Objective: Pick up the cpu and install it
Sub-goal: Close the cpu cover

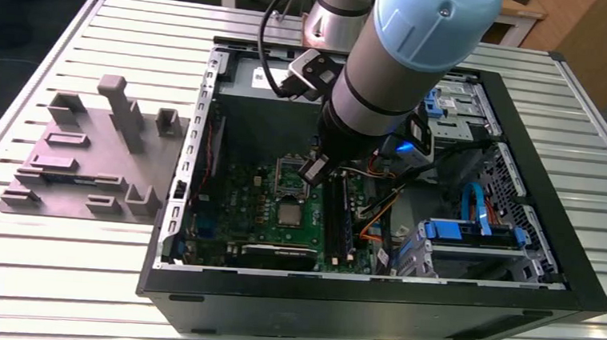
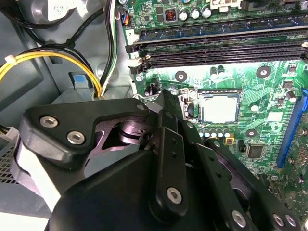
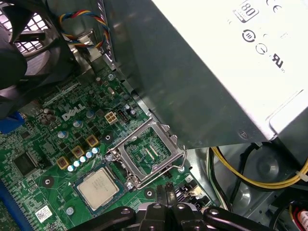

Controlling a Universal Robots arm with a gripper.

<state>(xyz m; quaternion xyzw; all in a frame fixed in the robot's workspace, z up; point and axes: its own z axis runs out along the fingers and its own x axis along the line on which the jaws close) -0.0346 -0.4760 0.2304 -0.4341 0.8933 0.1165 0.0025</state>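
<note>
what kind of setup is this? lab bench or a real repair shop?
Most likely a lab or test bench, not a shop. An open computer case lies on a slatted aluminium table, a grey fixture block with slots sits beside it, and the arm's gripper hangs over the motherboard.

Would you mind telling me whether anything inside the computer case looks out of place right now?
No: the cpu lies flat in its socket on the green motherboard, beside the socket's hinged frame. The frame stands open with its green centre bare. The gripper is above the board next to both.
</note>
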